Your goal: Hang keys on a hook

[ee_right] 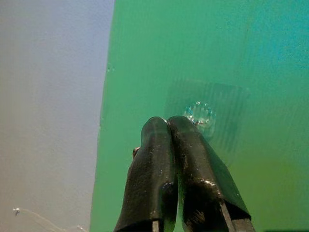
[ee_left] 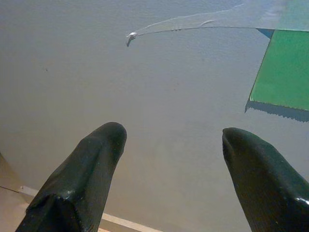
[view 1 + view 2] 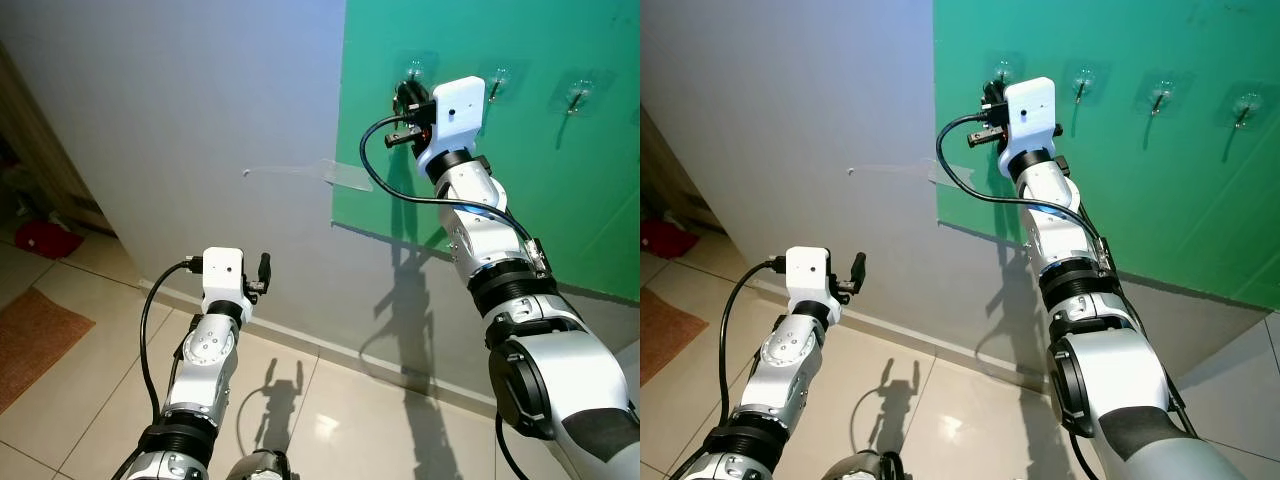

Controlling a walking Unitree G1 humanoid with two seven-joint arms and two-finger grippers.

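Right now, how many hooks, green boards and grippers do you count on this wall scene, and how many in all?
Hooks: 4
Green board: 1
Grippers, left and right: 2
Total: 7

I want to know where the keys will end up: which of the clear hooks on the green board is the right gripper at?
The leftmost hook, nearest the green board's left edge; the right gripper, fingers shut, is right at it. The other hooks lie further right.
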